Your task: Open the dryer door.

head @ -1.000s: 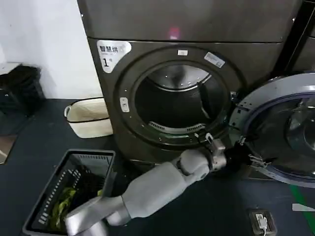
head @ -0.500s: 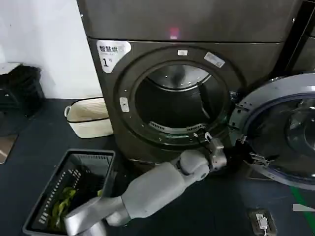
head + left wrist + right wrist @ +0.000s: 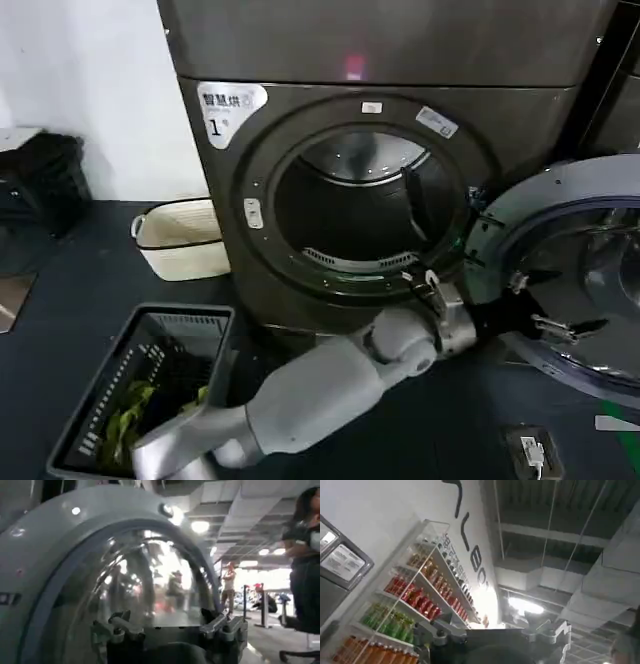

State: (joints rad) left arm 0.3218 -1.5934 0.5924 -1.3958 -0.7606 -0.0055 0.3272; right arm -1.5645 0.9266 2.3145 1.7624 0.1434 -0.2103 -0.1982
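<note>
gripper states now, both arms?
Left gripper: open, against the inner face of the swung-open dryer door, holding nothing.
Right gripper: open, empty, pointed up toward the ceiling.

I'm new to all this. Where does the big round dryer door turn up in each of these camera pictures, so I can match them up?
Head view: the dryer door hangs swung open at the right edge, beside the round opening of the dryer.
Left wrist view: the door's grey inner face and glass take up most of the picture, close up.
Right wrist view: a shelf of bottles and a ceiling.
Shared landmark: the left tool, open, against the door.
</note>
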